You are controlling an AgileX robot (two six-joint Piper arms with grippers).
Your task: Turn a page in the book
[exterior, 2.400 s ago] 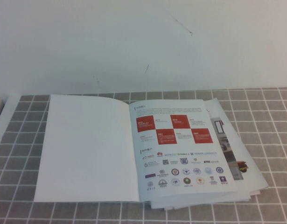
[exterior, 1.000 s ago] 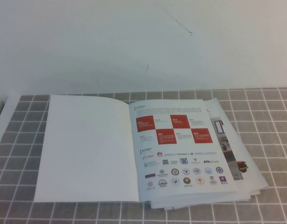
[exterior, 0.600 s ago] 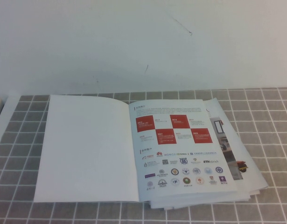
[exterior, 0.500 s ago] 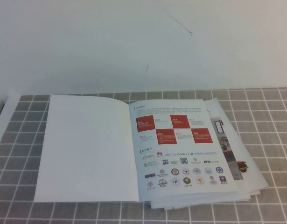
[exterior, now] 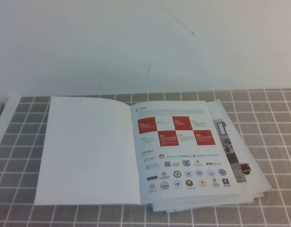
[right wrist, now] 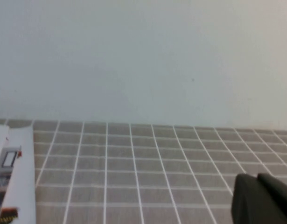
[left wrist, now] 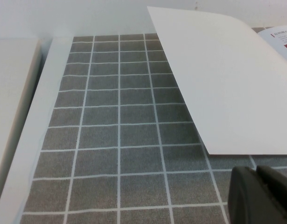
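The book lies open and flat on the grey checked cloth. The page rests on the left half, blank white side up. To its right lies the sheet with red squares and logo rows. Neither arm shows in the high view. In the left wrist view my left gripper is shut and empty, low over the cloth just off the blank page's near corner. Over bare cloth on the book's right side my right gripper is shut on nothing.
Loose printed sheets stick out beneath the book on its right, and their edge shows in the right wrist view. A pale flat slab lies beyond the cloth's left edge. A white wall stands behind.
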